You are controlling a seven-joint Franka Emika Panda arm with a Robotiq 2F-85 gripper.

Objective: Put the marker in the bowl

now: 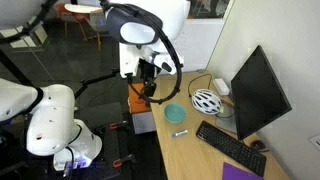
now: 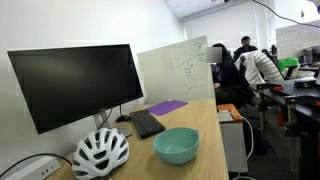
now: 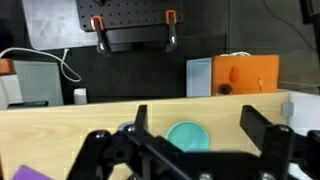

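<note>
One bowl [image 1: 175, 113], one marker [image 1: 181, 132], one helmet [image 1: 205, 101] (white, vented), one monitor [image 1: 262, 90], one keyboard [image 1: 228, 146]

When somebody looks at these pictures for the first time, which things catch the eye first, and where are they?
The large black monitor stands at the back of the wooden desk, with a white bicycle helmet in front of it. Next to the helmet sits the teal bowl. In the wrist view, the open gripper frames this bowl, and the small marker lies on the desk near it.
</note>
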